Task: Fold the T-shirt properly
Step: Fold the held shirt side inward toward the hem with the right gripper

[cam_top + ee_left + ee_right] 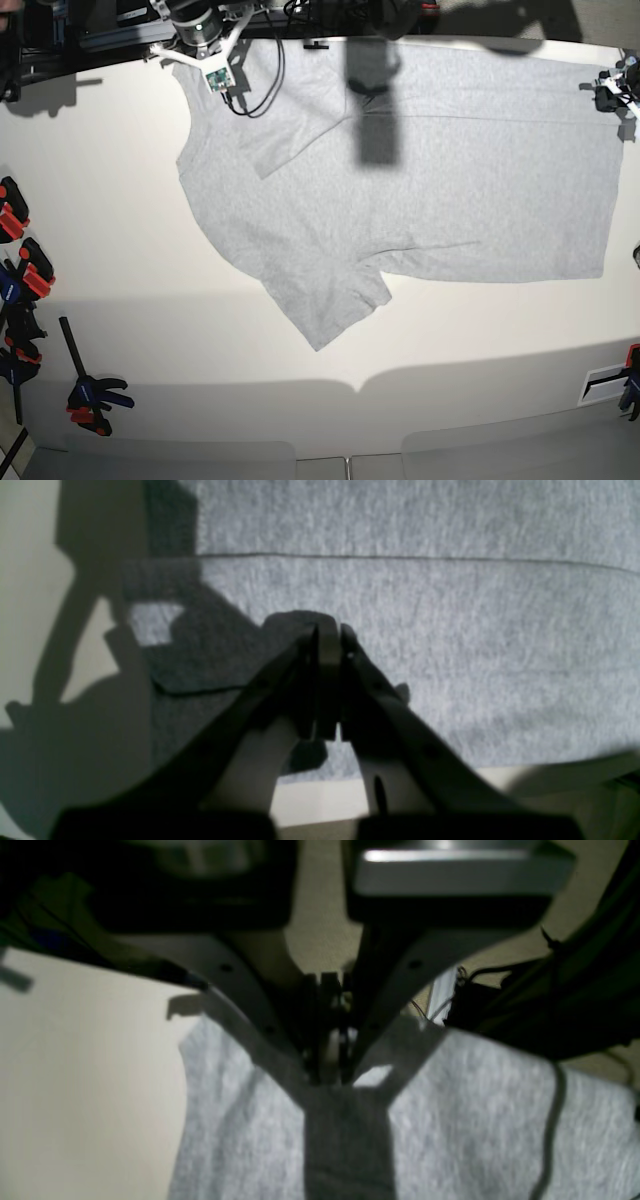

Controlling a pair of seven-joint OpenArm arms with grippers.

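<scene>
Orange-and-black clamps (18, 260) line the left edge of the white table (120, 170), well apart from the heather-grey T-shirt (400, 190), which lies spread flat with one sleeve angled toward the near edge. At its far left corner the right gripper (330, 1040) hovers shut above soft cloth; at the right edge the left gripper (327, 680) has its jaws closed over the fabric, with a thin seam line running just beyond

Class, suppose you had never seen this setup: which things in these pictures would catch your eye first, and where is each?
The grey T-shirt dominates, spread across the far half of the white table, one sleeve pointing toward the near edge. The right claw is shut above the shirt's edge at the far left corner of the base view, while the left claw is closed over the cloth at the far right. Orange and blue clamps line the table's left edge.
</scene>
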